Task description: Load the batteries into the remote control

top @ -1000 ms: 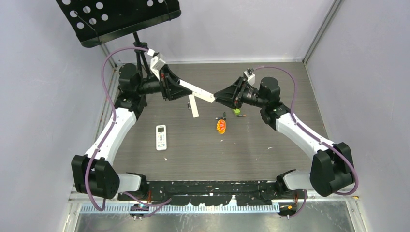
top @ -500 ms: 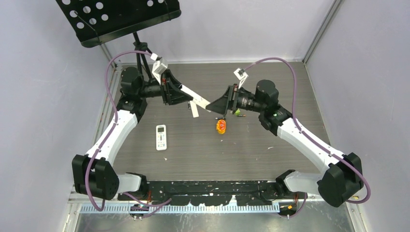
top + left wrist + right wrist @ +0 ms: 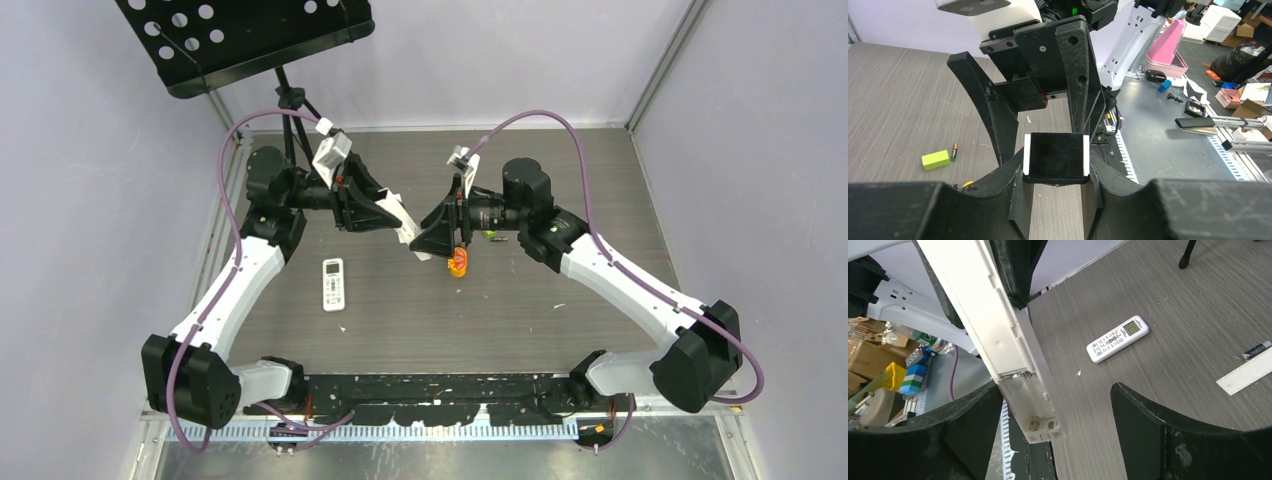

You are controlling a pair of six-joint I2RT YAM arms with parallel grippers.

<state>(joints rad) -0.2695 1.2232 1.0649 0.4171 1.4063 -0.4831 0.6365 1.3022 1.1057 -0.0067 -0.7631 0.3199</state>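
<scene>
left gripper point(image 3: 385, 212) pinches the remote point(image 3: 1013, 355) above the middle of the table point(image 3: 400, 320), nearer the far edge; right gripper point(image 3: 1054, 395), fingers spread, straddles its open end; a battery point(image 3: 954, 151) lies beside the green block point(image 3: 935, 159)

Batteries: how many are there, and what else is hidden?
Battery count: too small from the top; left wrist view shows one battery, right wrist view one by the edge.
Held remote: button side turned away from the right wrist camera; left gripper and right gripper mostly cover it from above.
</scene>
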